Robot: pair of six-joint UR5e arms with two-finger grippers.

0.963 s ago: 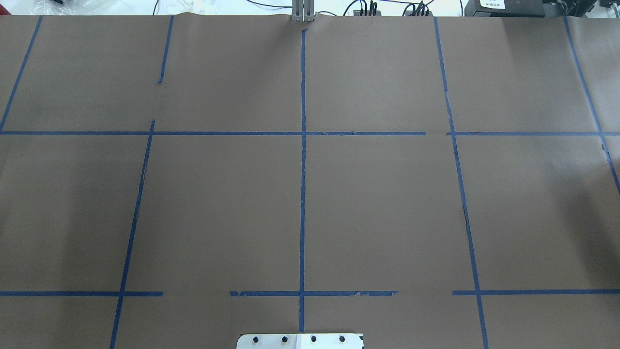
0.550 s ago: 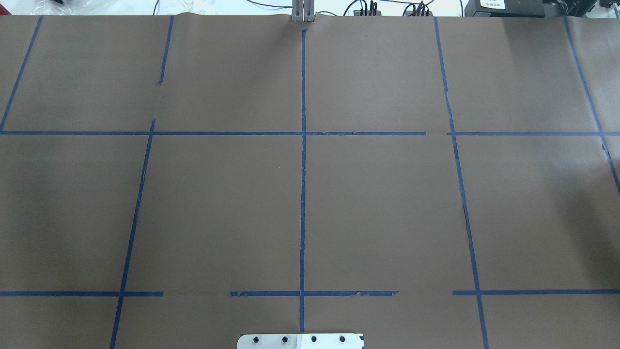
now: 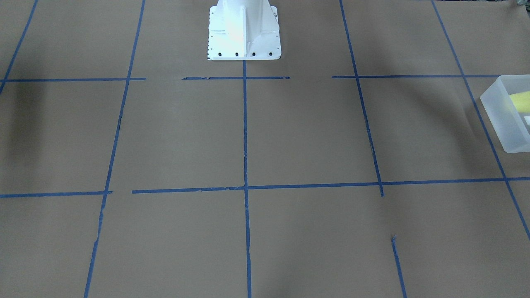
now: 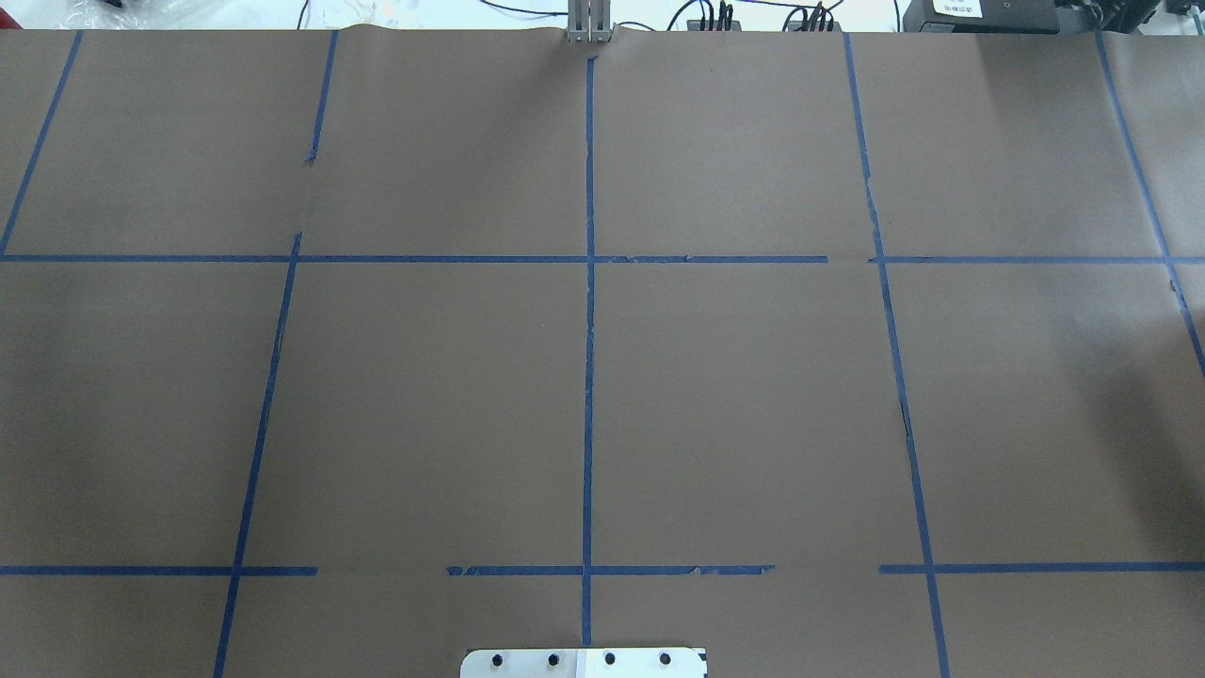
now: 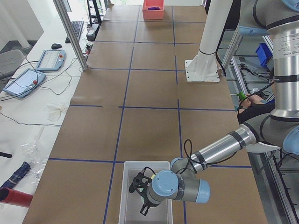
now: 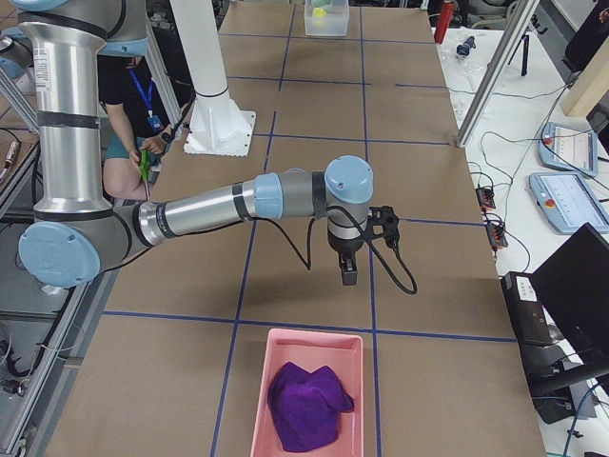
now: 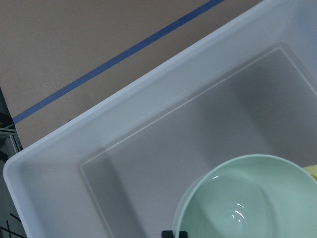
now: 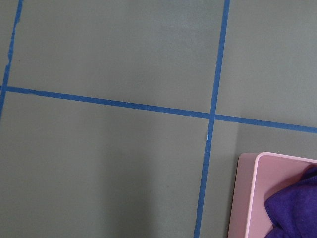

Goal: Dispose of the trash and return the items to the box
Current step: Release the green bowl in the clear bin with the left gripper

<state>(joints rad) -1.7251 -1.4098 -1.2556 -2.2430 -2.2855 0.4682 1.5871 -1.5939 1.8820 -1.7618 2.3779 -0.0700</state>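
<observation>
Across the last 1 second nothing changes in the overhead view: the brown-papered bench (image 4: 753, 377) with its grid of blue tape (image 4: 588, 377) looks the same in all 3 overhead pictures, with no arm and no item on it, so any activity sits beyond that view's edges. The box (image 5: 133, 170) stands at the bottom centre of the left side view and at the right edge of the front-facing view. A pink tray (image 6: 285, 352) holding the purple cloth (image 6: 306, 405) sits at the bottom centre of the right side view, well apart from the box. Above the box's floor, the mint-green bowl (image 7: 247, 198) is held by its rim in the left pincer, in the lower right of the left wrist frame. A yellow sliver of the cup (image 7: 312, 171) shows just beside it at the right edge. The left pincer (image 5: 143, 207) hangs over the box's inside, clenched on the bowl's rim. The right pincer (image 6: 349, 274) hangs above bare bench near the pink tray, empty; whether it is released or clenched I cannot tell. With the bowl still held over the box, the return step looks unfinished, and the bowl has yet to be let go.
</observation>
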